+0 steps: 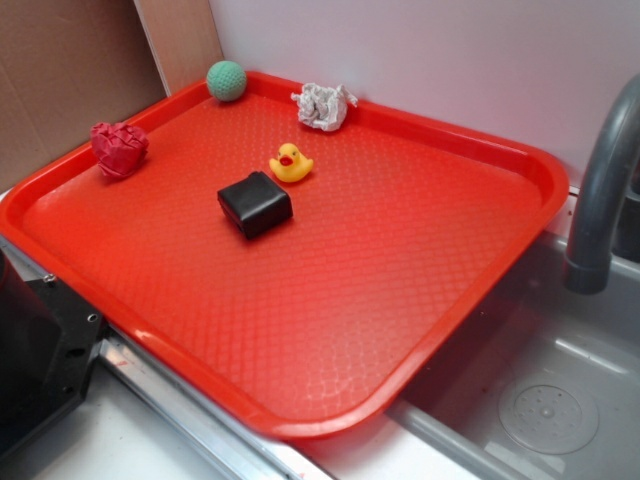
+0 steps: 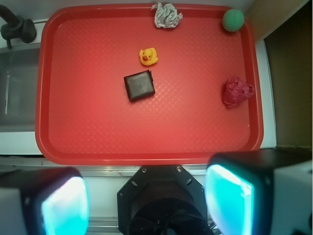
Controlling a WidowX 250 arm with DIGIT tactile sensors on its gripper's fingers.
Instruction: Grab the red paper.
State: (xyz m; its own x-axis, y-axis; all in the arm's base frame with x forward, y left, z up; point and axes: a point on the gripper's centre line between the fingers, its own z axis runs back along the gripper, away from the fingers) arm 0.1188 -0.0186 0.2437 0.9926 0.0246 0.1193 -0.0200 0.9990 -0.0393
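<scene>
On the tray (image 2: 98, 142), the red paper (image 2: 237, 91) lies near one edge, apart from the duck (image 2: 148, 56), black block (image 2: 139, 85), grey wad (image 2: 167, 15) and green ball (image 2: 233, 20). The gripper (image 2: 146, 200) hangs well above, jaws spread, holding nothing.

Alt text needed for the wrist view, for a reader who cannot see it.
An open gripper hangs over the near edge of a red tray. On the tray lie the red paper at right, a green ball, a grey paper wad, a yellow duck and a black block.
</scene>
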